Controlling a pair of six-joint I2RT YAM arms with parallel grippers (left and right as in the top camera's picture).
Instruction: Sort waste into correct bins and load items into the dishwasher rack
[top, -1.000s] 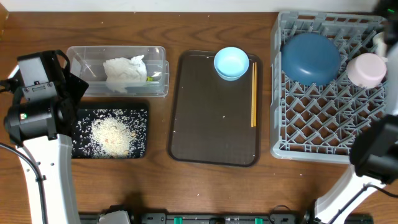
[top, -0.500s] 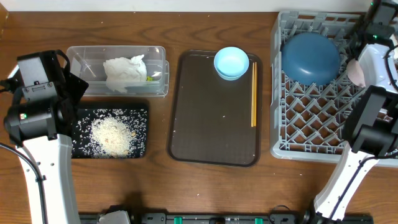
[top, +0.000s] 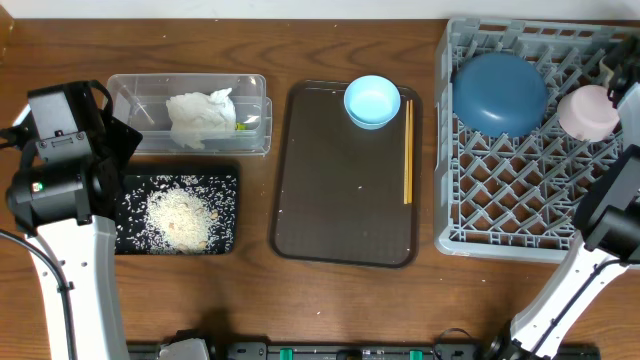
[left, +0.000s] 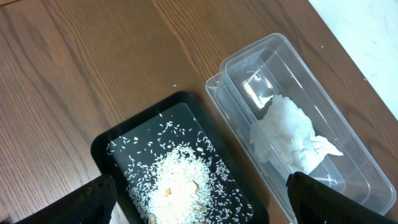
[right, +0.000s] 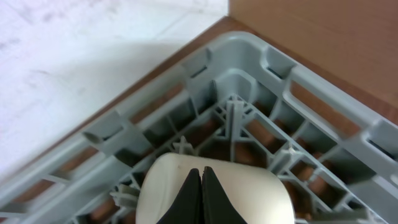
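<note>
The grey dishwasher rack (top: 500, 205) at the right holds the large dark-blue bowl (top: 498, 92) and the small white-pinkish bowl (top: 588, 112). My right gripper (right: 201, 177) is shut and empty, its tips just above a white cup near the rack's far corner. The small light-blue bowl (top: 372, 100) and the chopsticks (top: 408, 150) lie on the brown serving tray (top: 340, 220). The clear tub (top: 135, 95) holds the crumpled napkin (top: 200, 118) and a bit of wrapper (top: 240, 125). The rice (top: 180, 215) lies in the black tray (top: 228, 190). My left gripper (left: 202, 199) is open above the rice.
The brown serving tray sits in the middle between the bins and the rack. The left arm's body (top: 60, 150) stands left of the bins. The right arm (top: 610, 220) reaches up along the rack's right side. A white wall lies beyond the rack's corner (right: 93, 50).
The right arm swung in over the white-pinkish bowl and then drew back to the right, so the bowl shows again. The left arm has not moved.
</note>
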